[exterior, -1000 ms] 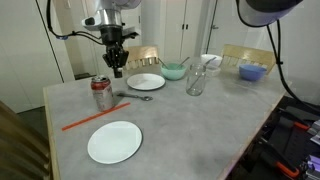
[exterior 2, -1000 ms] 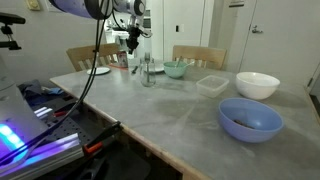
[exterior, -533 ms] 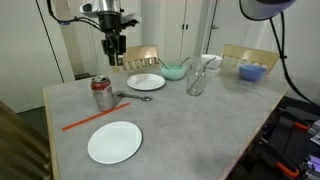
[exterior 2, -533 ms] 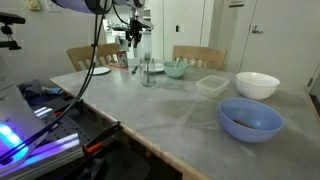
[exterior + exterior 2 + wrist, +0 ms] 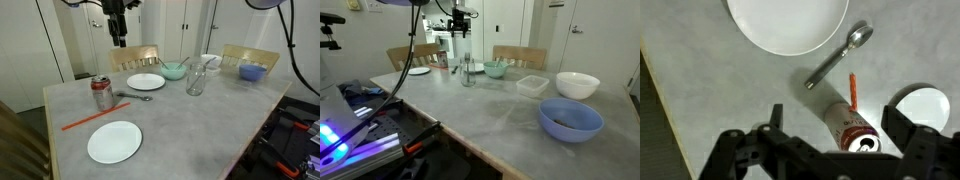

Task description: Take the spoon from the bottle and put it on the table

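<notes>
The silver spoon (image 5: 137, 97) lies flat on the grey table (image 5: 200, 130), between the red soda can (image 5: 100, 92) and the far white plate (image 5: 146, 81). In the wrist view the spoon (image 5: 838, 56) shows whole, its bowl pointing toward a plate (image 5: 787, 22). The clear bottle (image 5: 195, 82) stands upright to the right, with nothing I can make out inside; it also shows in an exterior view (image 5: 468, 72). My gripper (image 5: 118, 30) hangs high above the table, open and empty. From the wrist, the gripper (image 5: 830, 116) has its fingers spread wide over the can (image 5: 853, 125).
An orange-red stick (image 5: 95, 115) lies by a near white plate (image 5: 114, 142). A green bowl (image 5: 173, 71), white bowl (image 5: 208, 62) and blue bowl (image 5: 252, 71) stand at the back. A clear container (image 5: 531, 85) shows too.
The gripper has risen from just above the spoon to high over the table, and its jaws have opened. The spoon stays where it lay.
</notes>
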Controlling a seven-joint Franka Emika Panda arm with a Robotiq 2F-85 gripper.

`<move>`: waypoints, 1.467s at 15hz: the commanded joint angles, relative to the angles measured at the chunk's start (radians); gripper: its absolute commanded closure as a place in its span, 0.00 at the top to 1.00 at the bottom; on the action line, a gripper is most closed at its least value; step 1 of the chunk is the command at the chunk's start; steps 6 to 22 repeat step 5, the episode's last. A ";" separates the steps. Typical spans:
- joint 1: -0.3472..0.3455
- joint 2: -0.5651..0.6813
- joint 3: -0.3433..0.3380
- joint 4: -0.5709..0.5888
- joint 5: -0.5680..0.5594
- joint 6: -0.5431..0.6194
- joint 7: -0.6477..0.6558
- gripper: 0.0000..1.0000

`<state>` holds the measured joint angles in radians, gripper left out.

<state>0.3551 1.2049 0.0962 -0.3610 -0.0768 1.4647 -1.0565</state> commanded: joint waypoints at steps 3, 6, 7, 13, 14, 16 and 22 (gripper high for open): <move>-0.007 -0.059 -0.038 -0.032 -0.027 -0.057 0.056 1.00; -0.020 -0.065 -0.042 -0.030 -0.026 -0.056 0.065 1.00; -0.020 -0.065 -0.042 -0.030 -0.026 -0.056 0.065 1.00; -0.020 -0.065 -0.042 -0.030 -0.026 -0.056 0.065 1.00; -0.020 -0.065 -0.042 -0.030 -0.026 -0.056 0.065 1.00; -0.020 -0.065 -0.042 -0.030 -0.026 -0.056 0.065 1.00; -0.020 -0.065 -0.042 -0.030 -0.026 -0.056 0.065 1.00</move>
